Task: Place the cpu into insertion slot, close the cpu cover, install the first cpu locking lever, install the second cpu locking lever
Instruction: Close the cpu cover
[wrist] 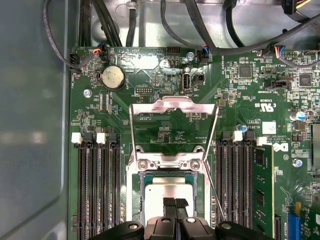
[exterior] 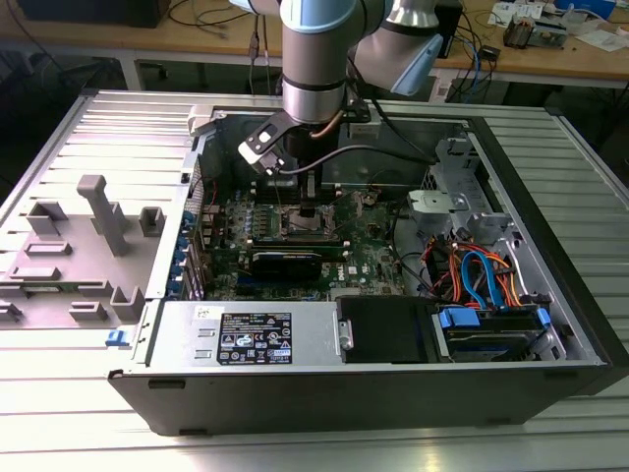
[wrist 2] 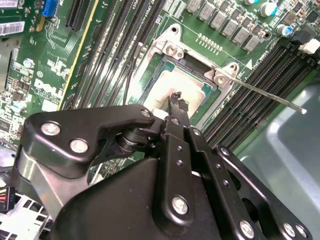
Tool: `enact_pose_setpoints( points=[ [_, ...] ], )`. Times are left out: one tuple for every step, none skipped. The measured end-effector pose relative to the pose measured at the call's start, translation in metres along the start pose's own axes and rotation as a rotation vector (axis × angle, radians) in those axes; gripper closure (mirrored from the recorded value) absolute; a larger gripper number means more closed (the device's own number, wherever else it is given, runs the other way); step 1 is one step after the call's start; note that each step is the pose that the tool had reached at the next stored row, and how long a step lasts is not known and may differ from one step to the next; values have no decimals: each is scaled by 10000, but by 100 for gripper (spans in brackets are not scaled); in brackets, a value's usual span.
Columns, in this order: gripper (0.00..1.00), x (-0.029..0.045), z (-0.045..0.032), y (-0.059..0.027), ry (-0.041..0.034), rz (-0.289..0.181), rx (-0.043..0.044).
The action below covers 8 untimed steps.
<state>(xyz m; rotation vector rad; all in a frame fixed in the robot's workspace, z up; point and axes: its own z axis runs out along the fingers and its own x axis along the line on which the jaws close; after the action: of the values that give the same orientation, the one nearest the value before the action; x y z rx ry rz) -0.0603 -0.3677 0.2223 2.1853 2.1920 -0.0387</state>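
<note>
The cpu (wrist: 172,187) (wrist 2: 175,82), a dull silver square, lies in the insertion slot (wrist: 134,197) on the green motherboard (exterior: 369,251). The cpu cover (wrist: 172,106), a silver frame with a big cutout, stands swung open, away from the slot on its hinge. My gripper (wrist: 175,204) (wrist 2: 176,99) (exterior: 308,208) hangs right over the chip's middle. Its black fingertips (wrist 2: 182,104) are shut together with nothing between them, at or just above the chip's top. A thin wire locking lever (wrist 2: 265,94) (wrist: 215,192) sticks out unlatched beside the slot.
Long black memory slots (wrist: 95,185) (wrist: 235,180) flank the slot on both sides. The open case's walls (exterior: 491,157), a power supply (exterior: 251,339) and drive cables (exterior: 482,275) surround the board. Grey fixtures (exterior: 98,211) stand at the exterior view's left.
</note>
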Motion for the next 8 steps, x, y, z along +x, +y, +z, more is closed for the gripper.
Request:
enact_pose_setpoints(
  points=[
    [89,-1,-10,0,0,0,1],
    [89,-1,-27,1,0,1,2],
    [89,-2,-41,1,1,1,2],
    [89,-3,-54,1,0,1,2],
    [89,-3,-64,1,1,1,2],
    [89,-3,-64,1,2,1,1],
    [89,-3,-64,1,1,1,2],
    [89,-3,-64,1,2,1,3]
  ],
)
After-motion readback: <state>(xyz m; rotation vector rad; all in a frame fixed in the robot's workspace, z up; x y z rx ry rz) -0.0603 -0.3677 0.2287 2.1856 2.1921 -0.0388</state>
